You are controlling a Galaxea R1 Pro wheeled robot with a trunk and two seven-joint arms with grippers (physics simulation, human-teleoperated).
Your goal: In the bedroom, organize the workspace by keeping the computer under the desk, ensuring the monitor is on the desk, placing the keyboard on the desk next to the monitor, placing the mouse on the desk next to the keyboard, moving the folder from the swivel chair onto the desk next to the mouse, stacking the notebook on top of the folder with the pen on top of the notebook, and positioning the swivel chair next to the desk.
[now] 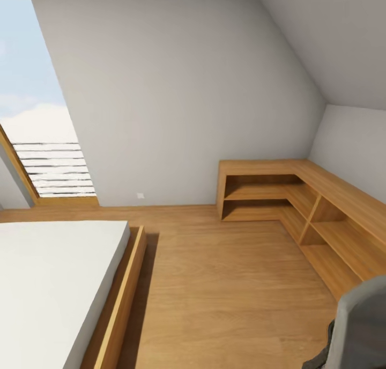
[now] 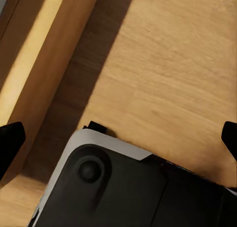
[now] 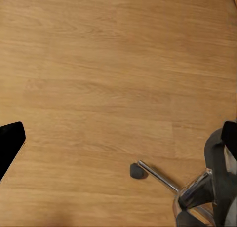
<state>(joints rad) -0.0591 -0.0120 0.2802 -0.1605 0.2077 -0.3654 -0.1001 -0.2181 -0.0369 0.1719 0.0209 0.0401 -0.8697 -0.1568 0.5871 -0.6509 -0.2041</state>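
- so, the left hand (image 2: 118, 133) hangs over the wooden floor (image 2: 173, 64) with its two dark fingertips (image 2: 10, 143) spread far apart and nothing between them; it is open and empty.
- just beneath it in the left wrist view sits the robot's own dark base with a pale rim (image 2: 98, 140), and beside that a wooden bed frame (image 2: 44, 54) casting a shadow on the floor.
- the right hand (image 3: 118, 140) is likewise open and empty, fingertips (image 3: 10, 143) wide, pointing down at bare floor.
- near that right hand, off toward one fingertip, a chrome leg with a dark caster (image 3: 138, 170) shows: this is the swivel chair (image 3: 207, 192), close to the hand but not touching it.
- from the head view the chair's grey back (image 1: 362, 326) rises at the lower right corner, right beside the robot; it is the one task thing on show.
- farther out are a bed with a white mattress (image 1: 48, 283) on the left, a low l-shaped wooden shelf unit (image 1: 300, 197) along the far right walls, and a slanted window (image 1: 37, 117).
- my reading: the robot is on its way, and the tabletop is not ahead.
- to do this step well, turn the base toward the chair, keep both hands tucked and open, and steer wide of the bed frame and the chair's legs.
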